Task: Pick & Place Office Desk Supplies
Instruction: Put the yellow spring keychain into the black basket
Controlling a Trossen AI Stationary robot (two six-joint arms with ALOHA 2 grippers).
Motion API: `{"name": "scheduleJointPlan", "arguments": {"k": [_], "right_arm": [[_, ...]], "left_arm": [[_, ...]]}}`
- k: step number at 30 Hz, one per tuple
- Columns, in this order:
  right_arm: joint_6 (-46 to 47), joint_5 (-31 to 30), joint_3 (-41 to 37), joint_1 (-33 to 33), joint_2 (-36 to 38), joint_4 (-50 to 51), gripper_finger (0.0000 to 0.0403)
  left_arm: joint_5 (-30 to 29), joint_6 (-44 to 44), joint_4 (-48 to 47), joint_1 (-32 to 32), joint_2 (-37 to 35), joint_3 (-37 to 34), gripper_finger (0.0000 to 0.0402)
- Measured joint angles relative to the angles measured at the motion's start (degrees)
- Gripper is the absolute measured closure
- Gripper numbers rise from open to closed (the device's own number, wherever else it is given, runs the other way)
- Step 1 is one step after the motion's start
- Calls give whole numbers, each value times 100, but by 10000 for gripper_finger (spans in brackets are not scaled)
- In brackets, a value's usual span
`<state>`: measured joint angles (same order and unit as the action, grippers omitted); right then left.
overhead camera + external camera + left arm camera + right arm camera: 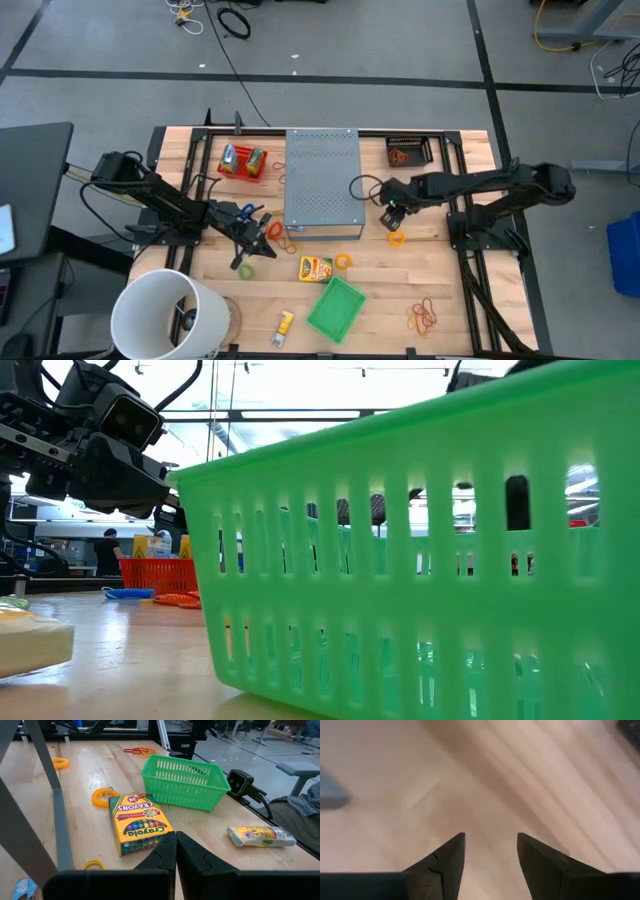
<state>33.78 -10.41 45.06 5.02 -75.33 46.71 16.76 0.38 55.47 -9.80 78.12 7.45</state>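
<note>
Right hand (392, 217) gapes; crayon box (316, 267) lies crosswise.

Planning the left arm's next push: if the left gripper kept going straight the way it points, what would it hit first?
Probably the crayon box, lying just past the shut left gripper; depth is uncertain.
</note>
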Motion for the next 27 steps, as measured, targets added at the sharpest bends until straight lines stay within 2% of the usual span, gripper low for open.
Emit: {"name": "scheduleJointPlan", "arguments": {"k": [4,11,20,27], "right_arm": [[279,257,323,-426,0,364,218],[1045,391,68,-1027,-154,737,218],[1622,451,-459,-1487,-162,-15,218],[1697,168,-727,-1585,-257,-462,218]], "left_arm": [[43,-15,1,2,1,0,393],[45,-37,-1,1,0,1,393],[45,-12,11,0,1,2,393],[44,-5,16,2,-1,2,393]]}}
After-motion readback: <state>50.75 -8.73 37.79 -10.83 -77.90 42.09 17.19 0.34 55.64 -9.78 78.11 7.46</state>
